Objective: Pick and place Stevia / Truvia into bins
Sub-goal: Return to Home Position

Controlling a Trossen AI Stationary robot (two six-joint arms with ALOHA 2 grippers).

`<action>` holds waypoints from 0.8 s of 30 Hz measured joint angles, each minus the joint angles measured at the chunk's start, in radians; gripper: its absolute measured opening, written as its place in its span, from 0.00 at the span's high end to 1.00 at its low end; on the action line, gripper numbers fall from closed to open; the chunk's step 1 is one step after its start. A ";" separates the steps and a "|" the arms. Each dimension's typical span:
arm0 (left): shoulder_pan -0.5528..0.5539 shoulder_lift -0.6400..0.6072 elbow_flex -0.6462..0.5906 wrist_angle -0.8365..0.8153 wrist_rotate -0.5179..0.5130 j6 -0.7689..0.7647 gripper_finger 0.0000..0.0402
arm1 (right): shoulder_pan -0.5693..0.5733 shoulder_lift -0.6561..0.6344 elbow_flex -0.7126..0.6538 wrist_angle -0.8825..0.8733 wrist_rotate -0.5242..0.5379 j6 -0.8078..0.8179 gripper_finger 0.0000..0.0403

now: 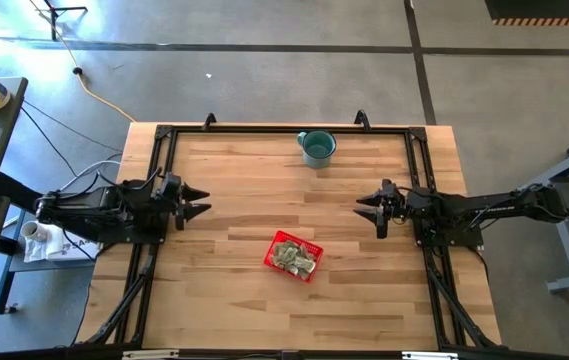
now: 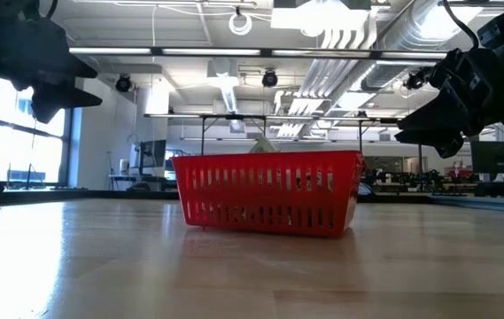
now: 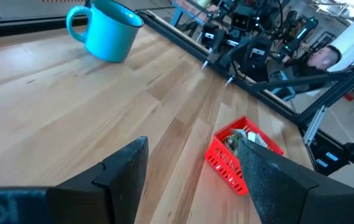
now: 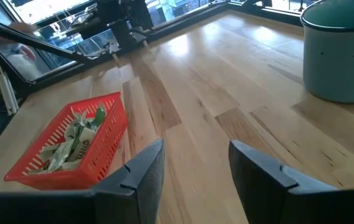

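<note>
High view: my left gripper (image 1: 202,201) hung over the left side of the table (image 1: 264,180) and my right gripper (image 1: 364,208) over the right side. Both were well apart from the red basket (image 1: 301,241), which sat between them toward the edge opposite the teal mug (image 1: 317,147). Fingers on each were spread and held nothing. Stevia packets (image 1: 292,259) lay heaped inside the basket. I saw none loose on the boards, though one so small might escape this view. Low view: the basket (image 2: 269,192) sat flat on the wood, one packet corner poking above its rim. Left wrist view: my fingers (image 3: 124,174) were wide, the basket (image 3: 223,155) ahead and part-hidden by one. Right wrist view: fingers (image 4: 142,171) were wide, packets (image 4: 71,140) plain in the basket. I judged the picking done and homing in hand. The next move called only for parking both arms clear, grippers empty, basket undisturbed.
</note>
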 joint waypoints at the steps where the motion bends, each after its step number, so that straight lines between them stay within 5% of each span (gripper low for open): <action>1: 0.000 0.000 0.000 0.000 0.000 0.000 0.30 | 0.000 0.000 0.000 0.000 0.000 0.000 0.58; 24: 0.000 0.000 0.000 0.000 -0.001 0.000 0.30 | 0.000 0.000 0.000 0.000 0.000 0.000 0.57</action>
